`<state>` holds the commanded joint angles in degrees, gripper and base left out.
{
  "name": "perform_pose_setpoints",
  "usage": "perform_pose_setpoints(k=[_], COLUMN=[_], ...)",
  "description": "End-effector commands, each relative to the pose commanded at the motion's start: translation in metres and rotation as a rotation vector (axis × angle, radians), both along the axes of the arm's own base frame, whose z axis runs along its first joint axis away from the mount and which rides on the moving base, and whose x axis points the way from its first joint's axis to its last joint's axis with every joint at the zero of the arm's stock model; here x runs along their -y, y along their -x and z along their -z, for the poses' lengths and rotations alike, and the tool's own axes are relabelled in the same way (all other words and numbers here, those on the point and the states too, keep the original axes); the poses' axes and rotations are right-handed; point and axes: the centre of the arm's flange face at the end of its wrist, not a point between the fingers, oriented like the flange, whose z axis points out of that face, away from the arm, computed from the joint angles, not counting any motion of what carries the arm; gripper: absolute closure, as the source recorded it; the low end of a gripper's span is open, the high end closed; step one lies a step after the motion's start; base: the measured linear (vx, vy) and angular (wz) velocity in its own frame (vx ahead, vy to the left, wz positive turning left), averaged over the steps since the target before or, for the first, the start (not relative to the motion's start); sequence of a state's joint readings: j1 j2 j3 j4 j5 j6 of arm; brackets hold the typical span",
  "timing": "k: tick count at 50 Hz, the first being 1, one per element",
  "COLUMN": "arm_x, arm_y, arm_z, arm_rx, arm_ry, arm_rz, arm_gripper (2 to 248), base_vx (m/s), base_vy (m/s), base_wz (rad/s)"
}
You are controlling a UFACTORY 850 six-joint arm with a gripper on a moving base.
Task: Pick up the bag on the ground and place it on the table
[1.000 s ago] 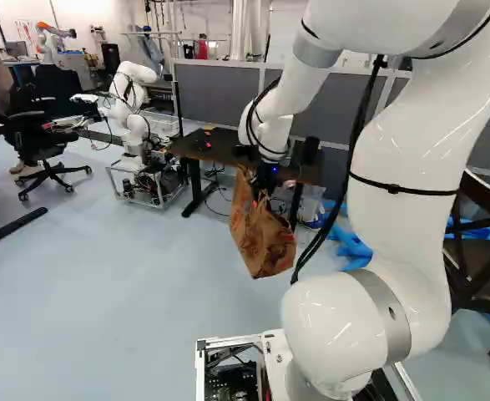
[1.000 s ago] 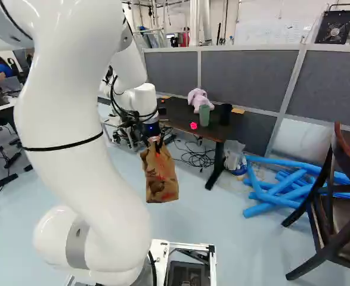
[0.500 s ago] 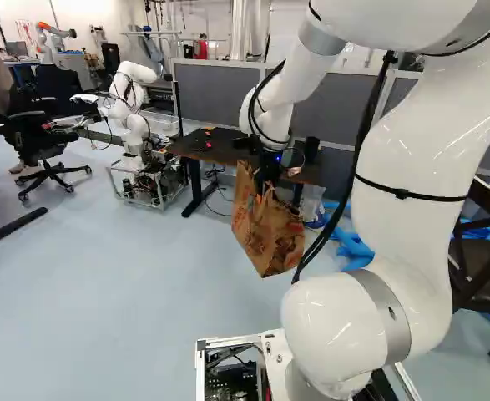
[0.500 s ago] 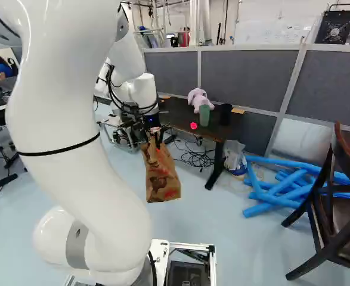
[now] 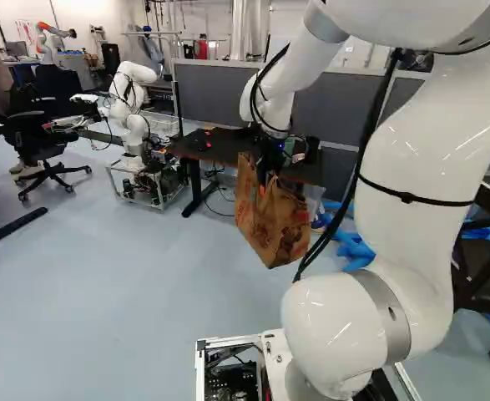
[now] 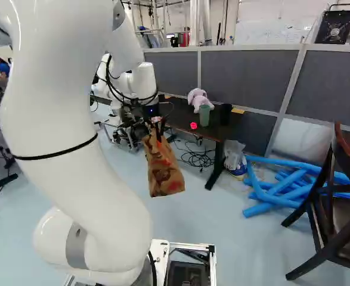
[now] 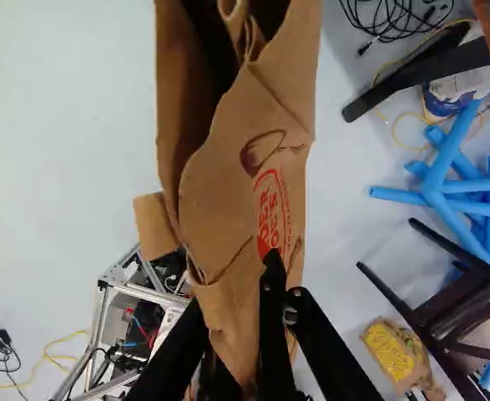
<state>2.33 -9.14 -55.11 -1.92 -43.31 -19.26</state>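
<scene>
A brown paper bag (image 5: 271, 224) is hanging in the air over the pale, smooth floor (image 5: 119, 284), near side of the table, and is leaning to one side. Its thin sides are creasing and buckling, its mouth is gaping darkly, and red and dark printing is showing on the crumpled face. The black hand (image 5: 265, 177) is clamping the paper between its two fingers, while the thick, glossy white arm (image 5: 411, 167) is curving down to it.

Beyond the bag, the table (image 6: 177, 116) is standing on black legs, its flat top showing dark. On it, a fuzzy pink plush toy (image 6: 197, 98) is sitting by a rounded green cup (image 6: 204, 115), and a black cup (image 6: 225, 114) is standing to the right. Cables (image 6: 194, 156) are tangling underneath. Far behind, grey panels (image 6: 246, 71) are forming a low wall.

To the right, long blue tubes (image 6: 282, 193) are lying crisscrossed, and a dark wooden chair (image 6: 335, 214) is standing nearer. At far left, another robot (image 5: 132, 100) is standing on a metal frame.
</scene>
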Motion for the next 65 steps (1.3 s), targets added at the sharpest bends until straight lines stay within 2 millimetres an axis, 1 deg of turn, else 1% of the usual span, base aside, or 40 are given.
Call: perform_pose_setpoints(k=[28,65], arm_x=[0.003,0.006], arm_y=[-0.014,-0.025], arm_z=[-0.043,-0.098], arm_rx=[0.066,0.013], arm_ry=[0.027,0.038], arm_rz=[-0.021,-0.008], arm_gripper=[229,229], base_vx=[0.000,0.000], base_vy=[0.000,0.000], base_wz=[0.000,0.000])
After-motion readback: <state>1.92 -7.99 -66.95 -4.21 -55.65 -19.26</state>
